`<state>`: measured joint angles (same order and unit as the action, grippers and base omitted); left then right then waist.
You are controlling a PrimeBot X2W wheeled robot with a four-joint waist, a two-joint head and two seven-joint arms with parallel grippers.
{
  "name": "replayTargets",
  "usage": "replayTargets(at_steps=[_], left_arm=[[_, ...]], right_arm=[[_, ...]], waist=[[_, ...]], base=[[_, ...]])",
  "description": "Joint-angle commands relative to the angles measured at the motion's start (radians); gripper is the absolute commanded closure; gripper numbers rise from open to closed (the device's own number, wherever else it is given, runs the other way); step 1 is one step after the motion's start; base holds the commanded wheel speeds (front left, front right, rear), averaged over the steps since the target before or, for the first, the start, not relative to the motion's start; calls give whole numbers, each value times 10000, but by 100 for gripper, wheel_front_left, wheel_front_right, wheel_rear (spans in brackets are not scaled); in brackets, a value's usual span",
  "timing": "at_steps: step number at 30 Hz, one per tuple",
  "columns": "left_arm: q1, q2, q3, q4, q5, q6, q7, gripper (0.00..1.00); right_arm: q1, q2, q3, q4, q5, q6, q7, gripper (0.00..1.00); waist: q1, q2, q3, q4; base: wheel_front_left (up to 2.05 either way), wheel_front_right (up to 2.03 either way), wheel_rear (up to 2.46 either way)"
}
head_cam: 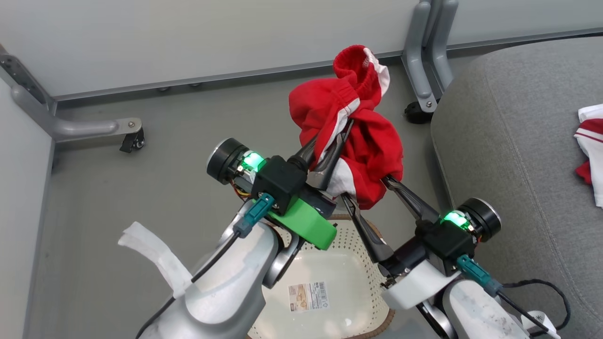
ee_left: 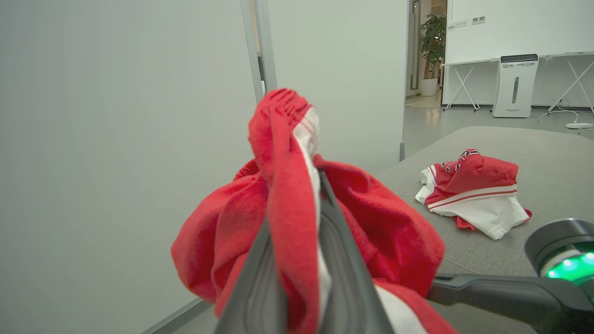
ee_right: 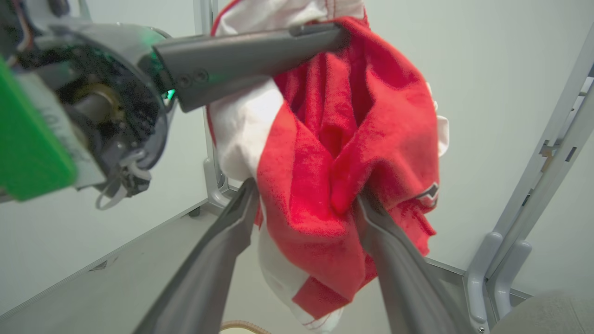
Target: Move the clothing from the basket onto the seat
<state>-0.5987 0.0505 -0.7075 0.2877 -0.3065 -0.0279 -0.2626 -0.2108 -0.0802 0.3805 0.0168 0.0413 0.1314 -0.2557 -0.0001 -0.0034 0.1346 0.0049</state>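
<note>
Left gripper (head_cam: pixel 341 134): was clamped shut on the garment (head_cam: pixel 372 141), which was bunched around its fingers.
Right gripper (head_cam: pixel 365 188): jaws were spread wide astride the garment's lower fold; nothing was gripped.
Basket (head_cam: pixel 358 278): was seen directly beneath both grippers.
Seat (head_cam: pixel 509 141): lay to the right of both grippers, nearer the right one; a second garment (head_cam: pixel 591 141) was laid there.
Next move, as judged: a handover from the left gripper to the right was called for.
</note>
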Motion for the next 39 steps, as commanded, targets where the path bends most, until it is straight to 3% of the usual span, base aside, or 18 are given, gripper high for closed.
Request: replayTargets(at_steps=[1,14,15,16,26,27,28,29,39], left_arm=[[-144,4,-124,-66,-96,63,-31,100],[-296,4,-1454,-248,-938,397,-31,100],[-312,4,-1528,-249,-973,440,-31,100],[-315,4,-1577,-236,-1007,452,-31,100],[-294,5,-1842,107,-1204,507,-19,100],[-289,6,-1868,83,-1191,512,-19,86],[-274,6,-1889,65,-1174,517,-19,56],[-248,6,-1903,22,-1161,530,-19,0],[137,79,-1763,-368,-722,546,-19,0]], right_arm=[[-252,-10,54,205,-76,-14,-60,0],[-1308,243,-10,1554,75,-14,-103,0],[-1335,261,-48,1524,152,-14,-105,28],[-1351,271,-86,1464,201,-14,-104,100],[-1145,288,-406,1334,537,-16,-106,100],[-1151,288,-474,1347,572,-16,-107,100],[-1153,289,-515,1355,577,-14,-106,100],[-1151,289,-571,1371,592,-14,-106,100],[-1041,288,-1511,1497,651,-14,-107,100]], waist=[[1,34,160,88],[1,34,664,149],[1,34,688,142],[1,34,696,135],[1,34,636,14],[1,34,605,15],[1,34,581,18],[1,34,550,23],[1,34,370,187]], base=[[0,0,0],[0,0,0],[0,0,0],[0,0,0],[0,0,0],[0,0,0],[0,0,0],[0,0,0],[0,0,0]])
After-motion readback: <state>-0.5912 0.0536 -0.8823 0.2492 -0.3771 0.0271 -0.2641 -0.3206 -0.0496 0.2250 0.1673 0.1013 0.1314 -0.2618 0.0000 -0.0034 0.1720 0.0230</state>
